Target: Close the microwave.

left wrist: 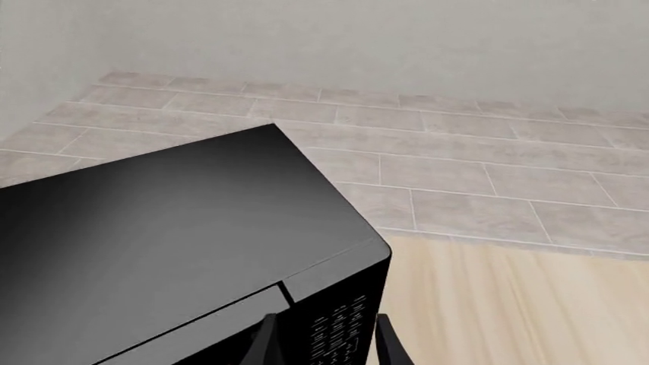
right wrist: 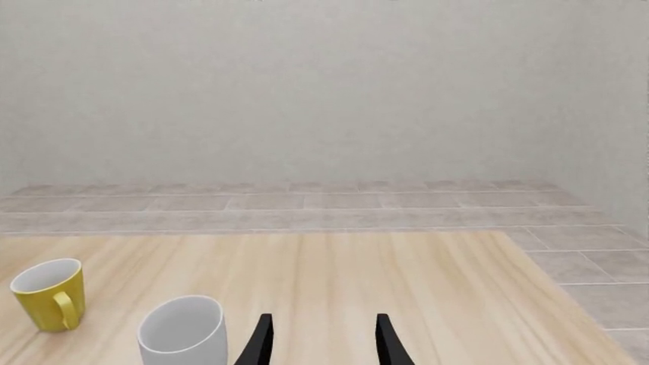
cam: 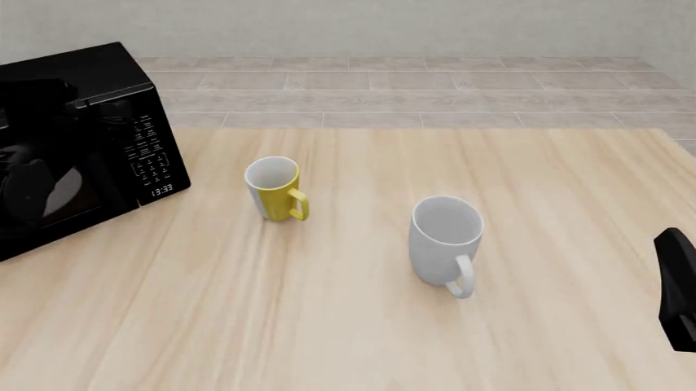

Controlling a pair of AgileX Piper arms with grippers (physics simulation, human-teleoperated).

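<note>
The glossy black microwave [cam: 103, 69] stands at the table's far left, with its white-marked keypad [cam: 150, 151] and clock display [cam: 161, 190] facing right-front. My left arm is a dark shape in front of its door [cam: 60, 204] and is hard to tell apart from it. In the left wrist view the open, empty left gripper [left wrist: 324, 346] sits just before the keypad [left wrist: 340, 331], below the microwave's top [left wrist: 172, 220]. The door looks about level with the front; I cannot tell if a gap is left. The right gripper [right wrist: 322, 346] is open and empty.
A yellow mug [cam: 274, 187] stands right of the microwave and a pale grey mug [cam: 446, 240] mid-table; both show in the right wrist view, yellow [right wrist: 45, 293] and grey [right wrist: 182, 331]. The right arm [cam: 676, 285] is at the table's right edge. Tiled floor [cam: 435, 90] lies beyond the table.
</note>
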